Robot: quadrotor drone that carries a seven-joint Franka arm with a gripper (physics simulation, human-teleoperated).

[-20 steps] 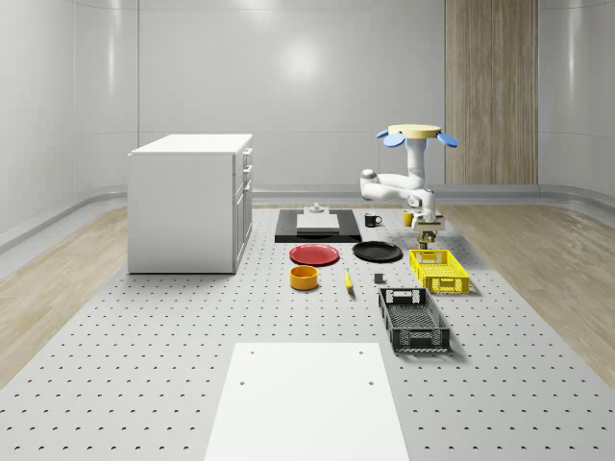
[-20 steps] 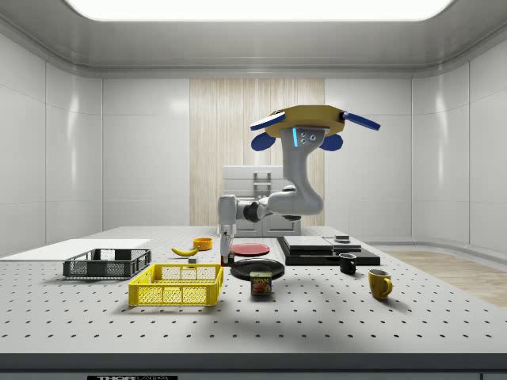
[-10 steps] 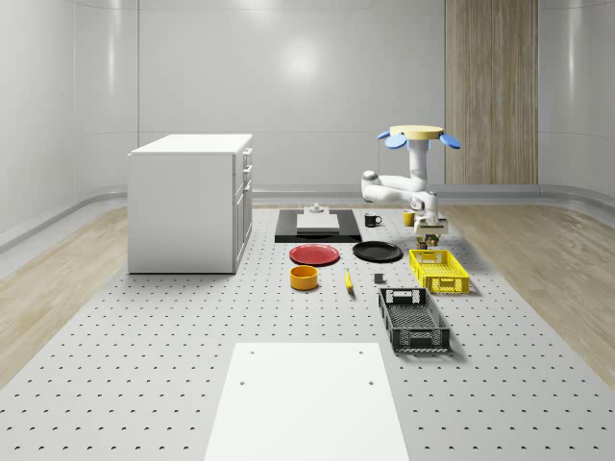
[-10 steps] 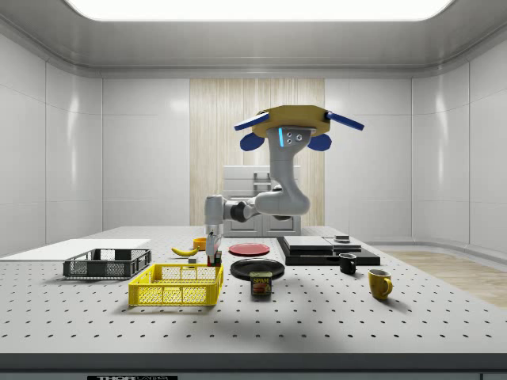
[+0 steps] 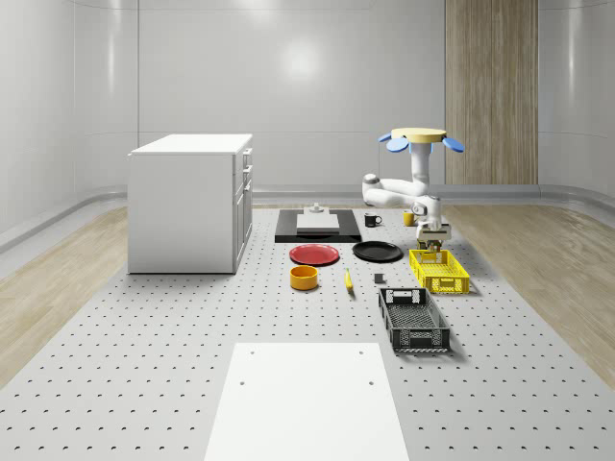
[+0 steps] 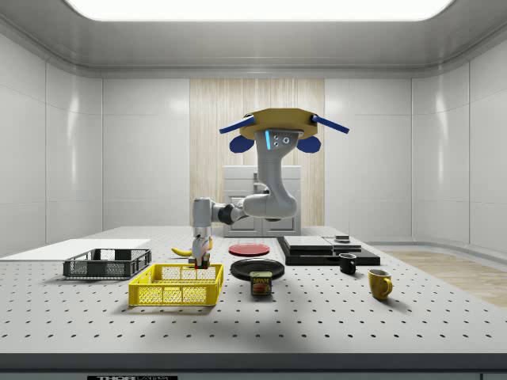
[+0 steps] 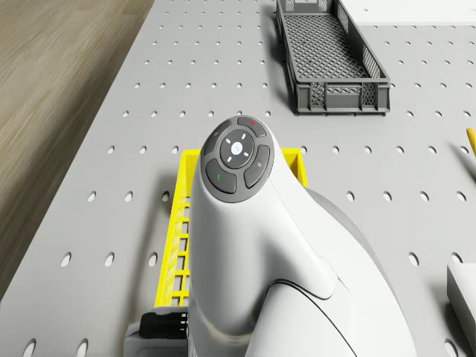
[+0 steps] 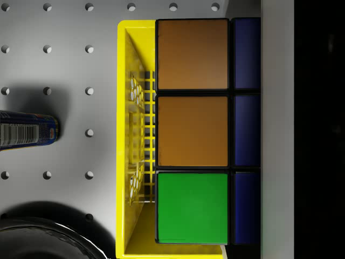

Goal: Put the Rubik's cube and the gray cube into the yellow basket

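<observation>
My gripper is shut on the Rubik's cube, whose orange, green and blue tiles face the wrist camera. In the side view the cube hangs just above the rim at the right-hand end of the yellow basket. The drone hovers behind the basket, with the arm reaching down and forward over its far end. In the drone view the white wrist covers part of the basket. A small gray cube lies on the table to the basket's left in the whole-scene view.
A dark crate lies in front of the basket. Near the basket are a black plate, a red plate, an orange bowl, a banana and a can. Two mugs stand further back. A white cabinet stands at the left.
Drone and arm have shifted towards the side view's left, and the gripper with the cube has moved from beside the basket's end to over it, slightly lower.
</observation>
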